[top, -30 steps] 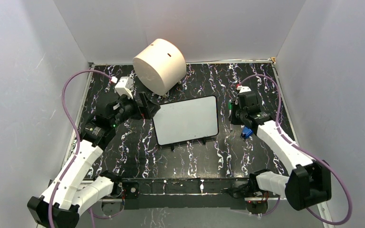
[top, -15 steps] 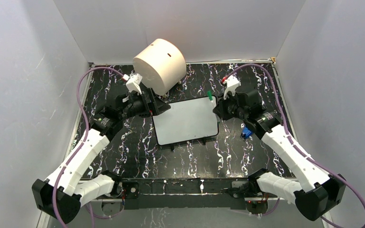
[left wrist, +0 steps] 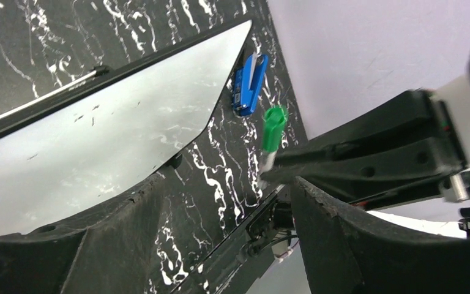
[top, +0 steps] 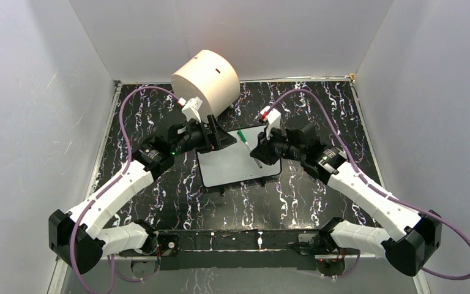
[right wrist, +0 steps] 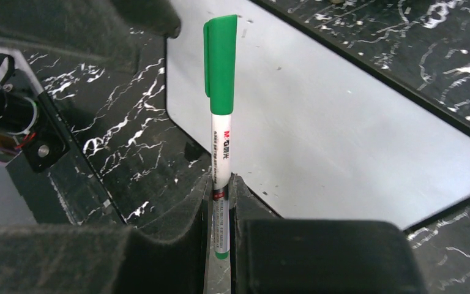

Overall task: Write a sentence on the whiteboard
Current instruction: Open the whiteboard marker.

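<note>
From above, the small flat whiteboard with a thin black rim (top: pixel 235 168) lies mid-table, just near of the big cream cylinder (top: pixel 206 76), with no sentence on it yet. My right gripper (top: pixel 255 150) is clamped on the white marker with a green cap (top: pixel 242 136) above the board's far part. My left gripper (top: pixel 225 138) faces it from the left, jaws apart and empty.

In the left wrist view the cap sits ahead of the jaws and right of their gap. If they close off-line, I reckon they will knock the cap sideways rather than grip it. A blue clip (left wrist: pixel 249 82) lies beside the board's corner.

In the right wrist view the fingers (right wrist: pixel 251 214) pinch only the low barrel. Pulling the cap could drag the whole marker out.

A second ago both arms were out at the board's sides; now they meet over it.
</note>
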Robot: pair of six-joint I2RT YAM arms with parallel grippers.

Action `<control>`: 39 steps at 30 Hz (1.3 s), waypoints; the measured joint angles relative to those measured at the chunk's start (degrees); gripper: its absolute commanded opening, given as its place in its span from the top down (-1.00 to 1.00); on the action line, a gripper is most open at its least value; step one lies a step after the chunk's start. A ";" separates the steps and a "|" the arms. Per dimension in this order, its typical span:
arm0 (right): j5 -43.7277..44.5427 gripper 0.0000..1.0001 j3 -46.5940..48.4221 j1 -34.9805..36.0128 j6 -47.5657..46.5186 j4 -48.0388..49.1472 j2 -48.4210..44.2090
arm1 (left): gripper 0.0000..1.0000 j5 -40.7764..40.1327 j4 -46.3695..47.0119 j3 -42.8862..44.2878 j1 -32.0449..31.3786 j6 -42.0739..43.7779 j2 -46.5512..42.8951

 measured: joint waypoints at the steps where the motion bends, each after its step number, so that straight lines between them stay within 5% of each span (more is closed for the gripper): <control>1: -0.57 1.00 -0.39 0.24 -0.02 0.63 0.13 | -0.43 0.02 0.90 -0.02 -0.04 -0.37 0.04; 20: -6.97 1.00 -3.28 2.01 0.85 9.40 2.27 | -0.01 4.94 10.14 -1.68 -0.24 -2.78 2.86; 29: -7.76 1.00 -5.07 2.03 2.47 13.68 2.84 | 0.82 5.09 10.80 -2.21 -0.24 -3.15 2.84; 31: -7.85 0.85 -6.16 2.05 3.28 15.32 2.78 | 1.00 4.52 10.99 -2.73 -0.24 -2.91 2.78; 39: -6.99 -0.07 -14.51 2.25 10.01 25.35 -0.55 | 1.00 1.25 12.72 -7.85 -0.24 -7.50 -0.17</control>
